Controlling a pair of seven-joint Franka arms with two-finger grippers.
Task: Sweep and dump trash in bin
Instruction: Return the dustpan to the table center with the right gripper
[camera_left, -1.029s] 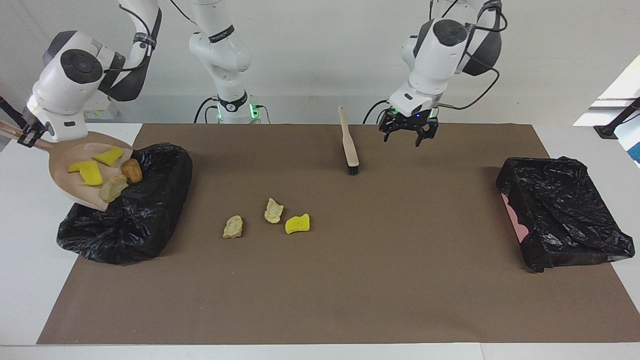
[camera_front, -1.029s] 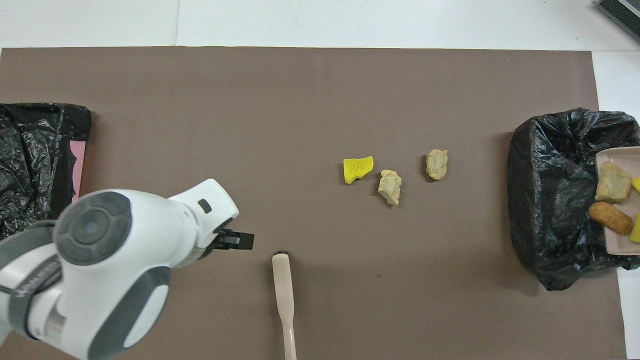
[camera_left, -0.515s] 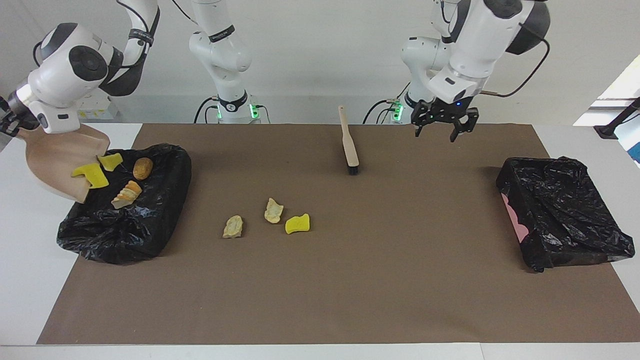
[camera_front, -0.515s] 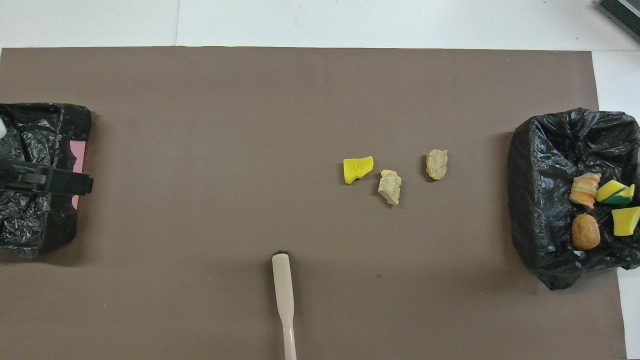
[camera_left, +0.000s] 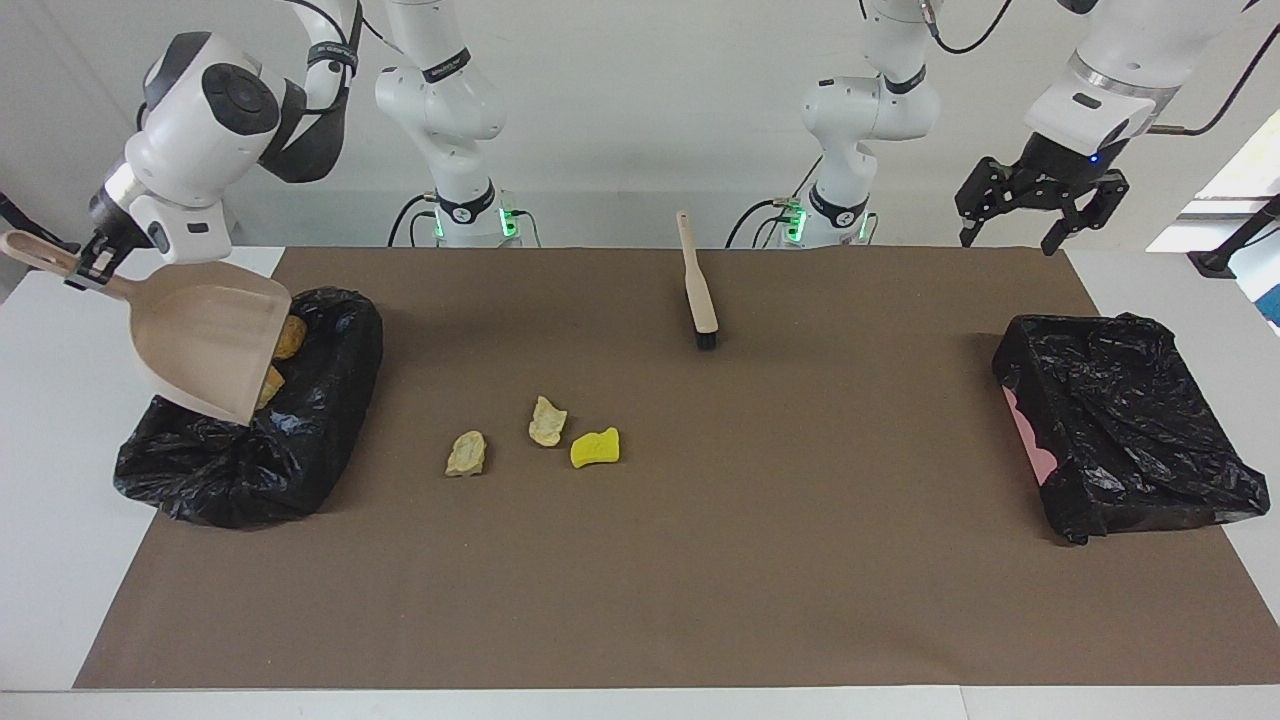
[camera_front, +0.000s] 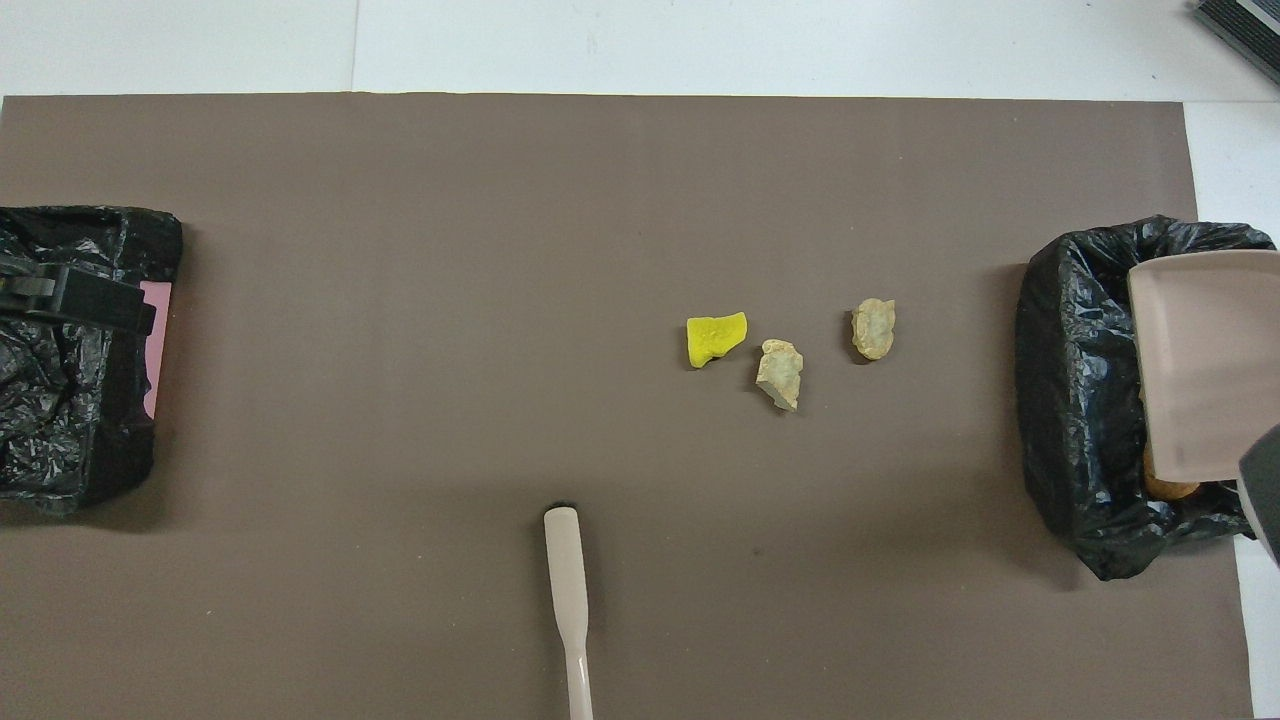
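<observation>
The dustpan has just gone from cradling four scraps to empty and roughly level again, open side up over the black-bagged bin at the right arm's end of the table. That load has slid off, and only golden-brown bits peek out of the bag beside the pan's edge. The right gripper is clenched on the pan's handle, so the bin sits just below and ahead of its jaws. The left gripper has swung away from the brush and now hangs empty, jaws spread, over the mat's edge, with the second bagged bin below it. So one dump is done — but three pieces of trash remain on the mat, well apart from either gripper — another sweep looks necessary.
</observation>
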